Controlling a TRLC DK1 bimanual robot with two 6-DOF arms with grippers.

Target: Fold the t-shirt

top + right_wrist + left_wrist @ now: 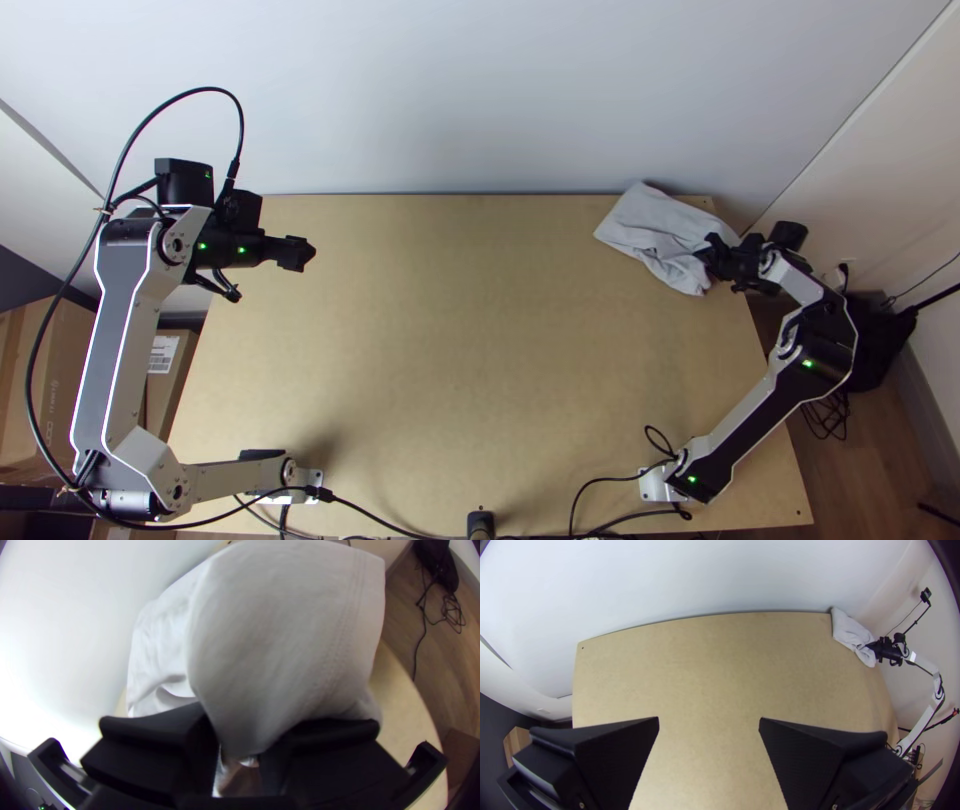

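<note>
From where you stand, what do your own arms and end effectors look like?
My left arm and right arm have silver-grey and black links, black joints and green lights. The left end effector and right end effector have wide, flat black fingers. A black cable loops over the left arm.

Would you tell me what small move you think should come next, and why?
Probably the right gripper should draw the T-shirt a little toward the middle of the table: cloth is pinched between its fingers, the shirt lies rumpled in the far right corner, and the open left gripper is at the opposite side, likely too far away to help fold.
</note>
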